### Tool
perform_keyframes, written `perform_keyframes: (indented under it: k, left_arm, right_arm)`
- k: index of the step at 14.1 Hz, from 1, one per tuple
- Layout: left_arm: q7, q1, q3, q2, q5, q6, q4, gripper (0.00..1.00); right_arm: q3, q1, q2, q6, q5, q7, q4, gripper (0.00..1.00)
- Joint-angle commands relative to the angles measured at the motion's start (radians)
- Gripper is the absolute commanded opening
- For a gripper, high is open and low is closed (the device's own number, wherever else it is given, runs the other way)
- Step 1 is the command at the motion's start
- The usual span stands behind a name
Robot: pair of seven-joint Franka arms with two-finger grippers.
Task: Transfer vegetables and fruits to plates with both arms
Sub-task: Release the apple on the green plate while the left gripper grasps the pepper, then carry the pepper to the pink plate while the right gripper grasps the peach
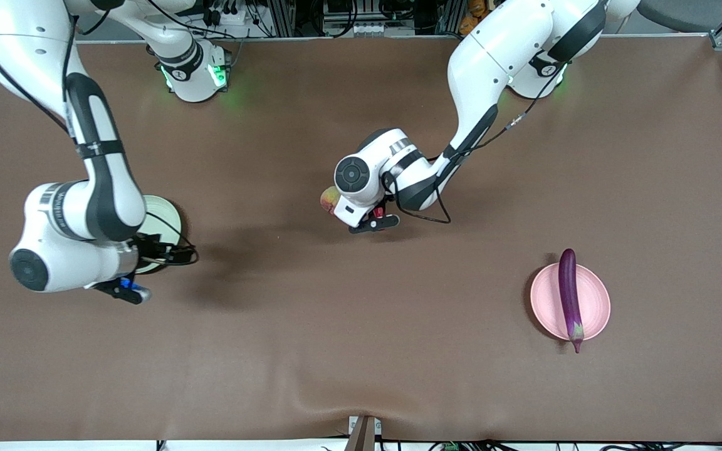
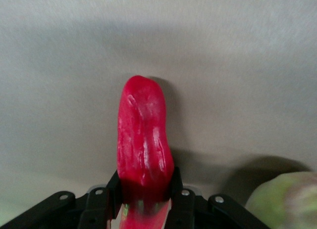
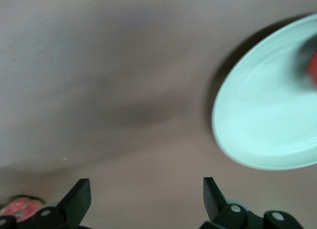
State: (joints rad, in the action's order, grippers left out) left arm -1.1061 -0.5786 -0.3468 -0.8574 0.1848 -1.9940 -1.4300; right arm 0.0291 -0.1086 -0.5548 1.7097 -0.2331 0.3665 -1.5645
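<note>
My left gripper [image 1: 373,220] is at the table's middle, shut on the wrinkled red chili pepper [image 2: 143,140], which sticks out past the fingers [image 2: 181,194]. The pale peach [image 1: 329,199] lies close beside it, partly hidden by the left wrist, and shows blurred in the left wrist view [image 2: 287,202]. The purple eggplant [image 1: 568,294] lies across the pink plate [image 1: 599,307]. My right gripper [image 1: 125,290] is open and empty [image 3: 144,199] beside the pale green plate [image 1: 167,216]. That plate [image 3: 262,120] bears a red thing [image 3: 313,68] at the view's edge. The pomegranate is hidden in the front view.
The brown table mat [image 1: 361,351] has a bare stretch between the two plates and along the edge nearest the front camera. The right arm's wrist and hand hang over most of the green plate. A small fixture [image 1: 363,432] stands at the table's near edge.
</note>
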Motion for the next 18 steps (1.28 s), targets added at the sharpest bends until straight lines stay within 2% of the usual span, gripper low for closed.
perform_keyframes:
  k: [1, 3, 5, 8, 10, 15, 18]
  left_arm:
    - [-0.024, 0.005, 0.019, 0.090, -0.011, 0.029, 0.005, 0.00]
    - [-0.024, 0.057, 0.020, 0.176, -0.018, 0.029, 0.006, 0.00]
    - [-0.030, 0.135, 0.019, 0.266, -0.039, 0.029, 0.008, 0.00]
    - [-0.038, 0.285, 0.020, 0.395, -0.131, 0.029, 0.026, 0.00]
    - [-0.038, 0.383, 0.020, 0.451, -0.143, 0.029, 0.026, 0.00]
    - [-0.018, 0.603, 0.023, 0.472, -0.124, 0.029, 0.028, 0.00]
    - [0.119, 0.703, 0.022, 0.431, -0.061, 0.026, 0.025, 0.00]
  right_arm:
    - [-0.061, -0.006, 0.033, -0.018, -0.018, 0.125, -0.009, 1.00]
    - [-0.107, -0.008, 0.047, -0.018, -0.049, 0.207, -0.014, 1.00]
    - [-0.127, -0.035, 0.049, -0.016, -0.080, 0.282, -0.017, 1.00]
    - [-0.130, -0.141, 0.044, 0.010, -0.081, 0.435, -0.023, 1.00]
    - [-0.130, -0.208, 0.039, 0.063, -0.107, 0.520, -0.054, 1.00]
    - [-0.132, -0.406, 0.010, 0.289, -0.132, 0.777, -0.114, 1.00]
    - [-0.130, -0.492, -0.019, 0.440, -0.132, 0.848, -0.178, 1.00]
